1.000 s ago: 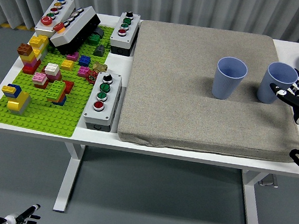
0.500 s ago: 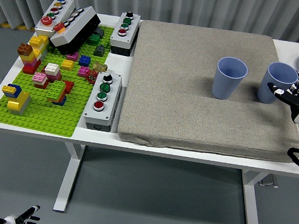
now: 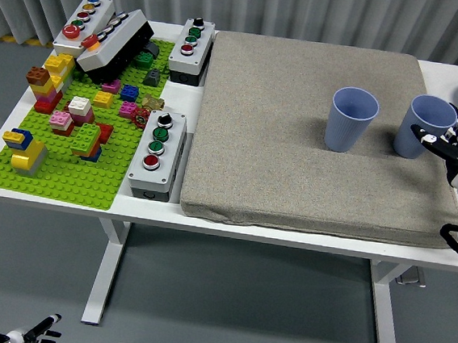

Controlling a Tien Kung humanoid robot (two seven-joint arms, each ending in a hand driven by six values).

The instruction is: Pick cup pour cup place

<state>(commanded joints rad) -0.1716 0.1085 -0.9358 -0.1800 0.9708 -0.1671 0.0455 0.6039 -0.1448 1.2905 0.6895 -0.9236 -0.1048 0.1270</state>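
A grey mat (image 3: 313, 139) is covering the white table (image 3: 1, 178); two blue cups (image 3: 351, 118) (image 3: 425, 125) are standing upright at right, contents unseen. The right hand (image 3: 452, 144), fingers spread, is touching the rightmost.

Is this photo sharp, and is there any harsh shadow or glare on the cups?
Head view: sharp throughout, lighting soft and even. The two blue cups show no glare and cast only faint shadows on the grey mat. The right hand beside the right cup is crisp, not blurred.
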